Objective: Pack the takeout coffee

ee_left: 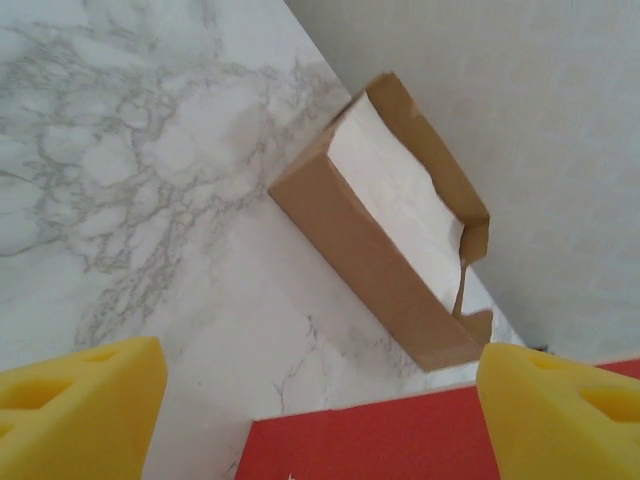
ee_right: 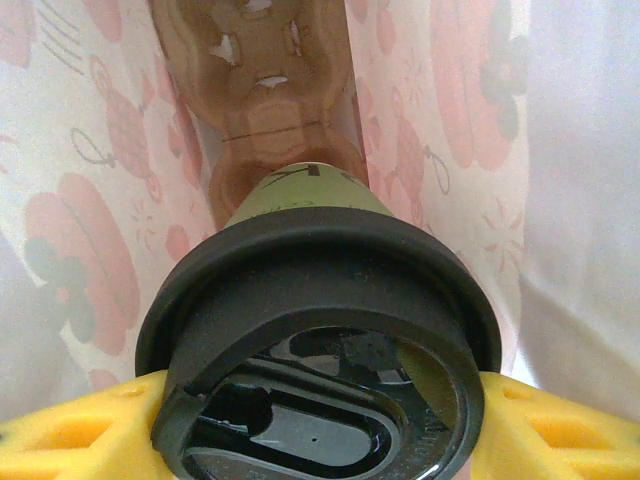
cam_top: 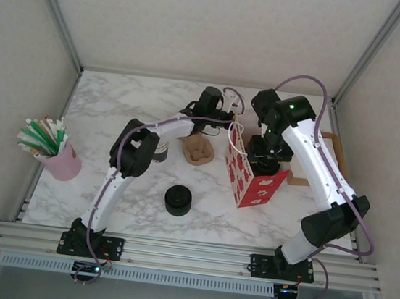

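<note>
Right tool [ee_right: 320, 435] clenched on the takeout coffee [ee_right: 320, 300]: yellow fingers [ee_right: 70, 430] pressed vs both sides of its black lid, olive cup wall just visible below. Coffee's down inside the red bag [cam_top: 252, 185], pale walls w/ red print all round it. Can't tell if its base touches the bag floor. Top cam: right arm dips straight into the bag mouth, mid-right of the marble worktop [cam_top: 117, 110]. Left tool [ee_left: 320, 420] released, jaws wide apart, nothing btwn them, hovering over the bag's red edge. Beyond it, a brown box [ee_left: 380, 270] w/ white paper inside, by the wall. Also on the worktop: pulp carrier [cam_top: 196, 149] just left of the bag, black lid stack [cam_top: 177, 200] nearer the bases, pink cup [cam_top: 63, 163] of sticks far left.
</note>
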You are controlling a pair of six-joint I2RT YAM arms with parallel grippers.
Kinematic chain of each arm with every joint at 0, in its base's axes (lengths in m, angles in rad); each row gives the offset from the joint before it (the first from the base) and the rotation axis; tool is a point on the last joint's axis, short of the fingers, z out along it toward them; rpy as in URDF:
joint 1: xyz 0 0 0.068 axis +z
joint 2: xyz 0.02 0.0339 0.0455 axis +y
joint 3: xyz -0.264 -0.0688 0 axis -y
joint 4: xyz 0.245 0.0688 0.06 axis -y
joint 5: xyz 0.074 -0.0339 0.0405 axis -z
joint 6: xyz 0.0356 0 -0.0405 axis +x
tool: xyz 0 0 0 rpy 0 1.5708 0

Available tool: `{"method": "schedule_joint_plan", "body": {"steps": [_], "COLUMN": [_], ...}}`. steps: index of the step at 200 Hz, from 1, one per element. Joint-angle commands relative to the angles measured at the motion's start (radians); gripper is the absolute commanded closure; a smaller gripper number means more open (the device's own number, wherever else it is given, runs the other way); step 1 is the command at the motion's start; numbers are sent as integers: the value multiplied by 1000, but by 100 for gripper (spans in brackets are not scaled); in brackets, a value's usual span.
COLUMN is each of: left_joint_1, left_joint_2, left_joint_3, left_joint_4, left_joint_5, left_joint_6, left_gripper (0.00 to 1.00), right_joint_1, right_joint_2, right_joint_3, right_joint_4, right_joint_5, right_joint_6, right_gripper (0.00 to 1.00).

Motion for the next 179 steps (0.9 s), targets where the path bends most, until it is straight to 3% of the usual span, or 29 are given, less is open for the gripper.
{"method": "schedule_joint_plan", "body": {"steps": [1, 85, 144, 179], "left_joint_1": [50, 130, 126, 68], "left_joint_2": [-95, -410, -719, -911], "left_joint_3": [-42, -356, -609, -701], "left_joint_4": [105, 197, 187, 56], "left_joint_5": [-30, -142, -241, -312], "left_joint_6": [-91, -203, -222, -150], "left_gripper": [18, 15, 13, 10], "right_joint_1": [3, 4, 4, 3], "right_joint_2": [-12, 17, 24, 33], "right_joint_3": [-12, -49, -64, -60], "right_joint_4": [-182, -154, -132, -116], "right_joint_5": [4, -9, -20, -33], "right_joint_6": [11, 5, -10, -20], "right_gripper": [34, 34, 34, 34]}}
